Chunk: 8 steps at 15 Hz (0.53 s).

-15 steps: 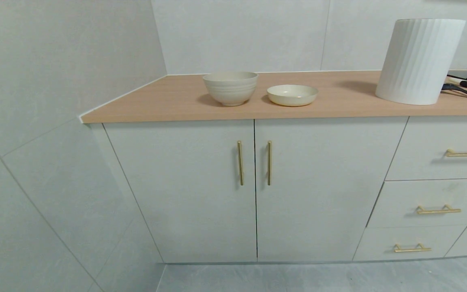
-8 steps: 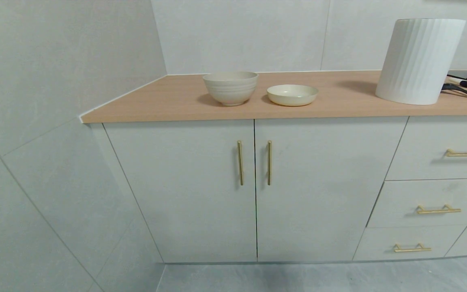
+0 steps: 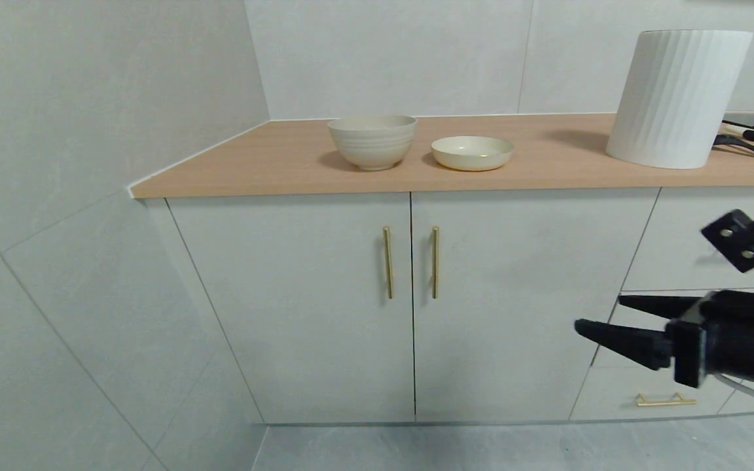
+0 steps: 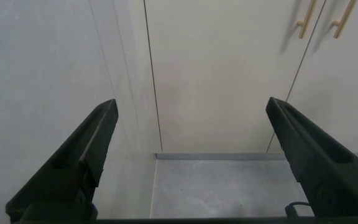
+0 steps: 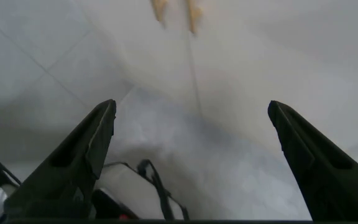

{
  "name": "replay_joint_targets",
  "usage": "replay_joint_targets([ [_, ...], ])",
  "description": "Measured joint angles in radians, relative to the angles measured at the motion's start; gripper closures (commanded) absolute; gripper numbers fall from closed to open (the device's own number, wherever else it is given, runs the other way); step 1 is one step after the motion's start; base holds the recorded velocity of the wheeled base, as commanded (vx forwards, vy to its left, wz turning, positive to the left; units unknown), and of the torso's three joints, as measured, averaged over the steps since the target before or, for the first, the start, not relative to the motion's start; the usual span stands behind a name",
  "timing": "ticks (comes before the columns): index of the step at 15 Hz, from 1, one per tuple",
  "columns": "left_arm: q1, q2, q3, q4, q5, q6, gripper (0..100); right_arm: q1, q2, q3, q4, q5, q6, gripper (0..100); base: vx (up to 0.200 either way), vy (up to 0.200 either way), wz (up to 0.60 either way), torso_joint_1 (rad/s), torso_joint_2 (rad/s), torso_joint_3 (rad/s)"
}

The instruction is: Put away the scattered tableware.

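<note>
Head view: the bowl (image 3: pixel 372 140) and the dish (image 3: pixel 472 152) sit side by side, just apart, near the counter's (image 3: pixel 252 163) front edge, above the closed doors (image 3: pixel 298 307). The right gripper (image 3: pixel 603 314) hangs before the drawers (image 3: pixel 678 242), below counter level, jaws wide. The left gripper (image 4: pixel 188 109), low before the left door, gapes wide too.

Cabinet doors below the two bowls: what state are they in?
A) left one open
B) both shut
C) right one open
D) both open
B: both doors lie flush, their handles side by side along a thin seam.
</note>
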Motion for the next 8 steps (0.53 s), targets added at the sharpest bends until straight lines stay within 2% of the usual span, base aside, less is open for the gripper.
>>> replay_joint_targets([
  [5, 0.000, 0.000, 0.001, 0.000, 0.002, -0.003, 0, 0.092, 0.338, -0.275, -0.064, 0.001, 0.024, 0, 0.000, 0.000, 0.00, 0.000, 0.00, 0.000],
  [8, 0.000, 0.000, 0.001, -0.001, 0.002, -0.005, 0, 0.132, 0.509, -0.400, -0.179, 0.000, 0.091, 0, 0.000, 0.000, 0.00, 0.000, 0.00, 0.000],
])
